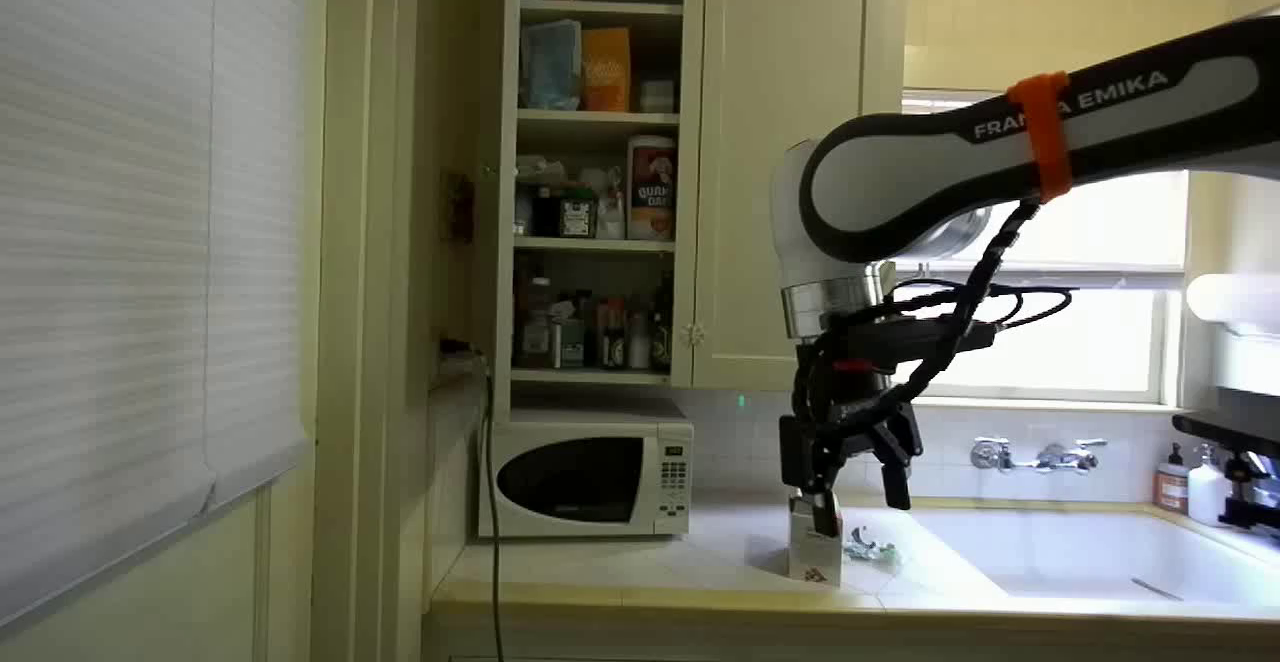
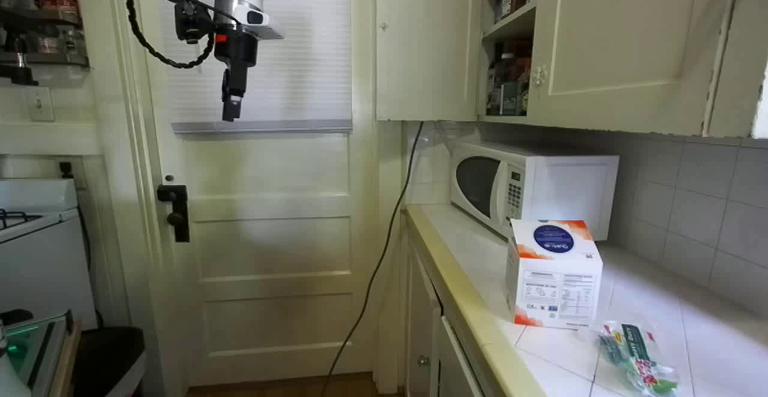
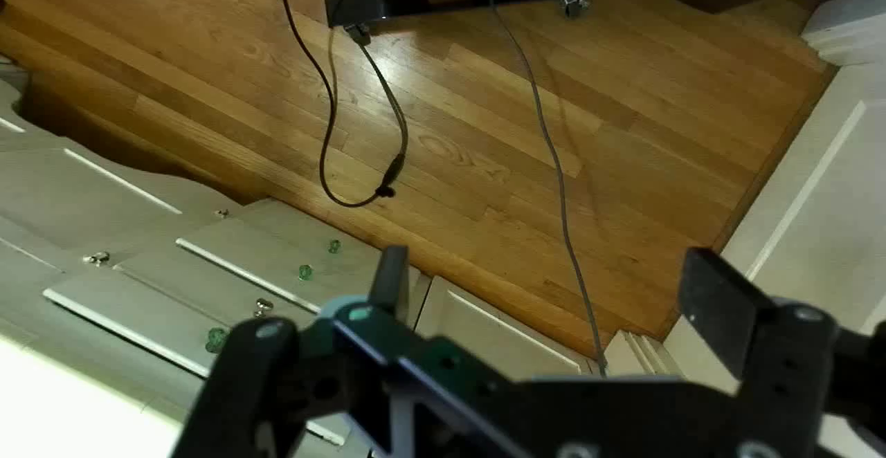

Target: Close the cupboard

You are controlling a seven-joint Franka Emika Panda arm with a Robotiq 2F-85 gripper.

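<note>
Nearest, along the bottom of the wrist view: gripper (image 3: pixel 547 285) with fingers (image 3: pixel 716 313) spread wide, grasping nothing; through the gap, wooden floor (image 3: pixel 471 147). In an exterior view, hangs at upper left, well apart from the target, touching nothing visible. Next, lower right of the frame: plastic bag (image 2: pixel 639 355); just behind, printed box (image 2: pixel 555 274) upright on the counter (image 2: pixel 645 292); then, right of centre, microwave (image 2: pixel 543 184). Above that, upper middle in an exterior view: cupboard (image 1: pixel 600 242), mounted high, with shelves (image 1: pixel 600 118) exposed from the frame's top edge to the lowest board, canister (image 1: pixel 652 192) and bottles (image 1: pixel 613 342) in plain sight. Deeper, upper middle again: cupboard door (image 2: pixel 429 43), swung well out, nearly edge-on in an exterior view. Farthest, left of centre: panelled door (image 2: pixel 273 244) with blind (image 2: pixel 309 61). Progress, as judged: nothing done toward closing; no contact with the cupboard door, no cover over the shelves. Left to do: carry the gripper across, probably round the free edge to the outer face, push, follow the swing until flush, then back off. Hard to gauge room behind the cupboard door; possible snag there.
</note>
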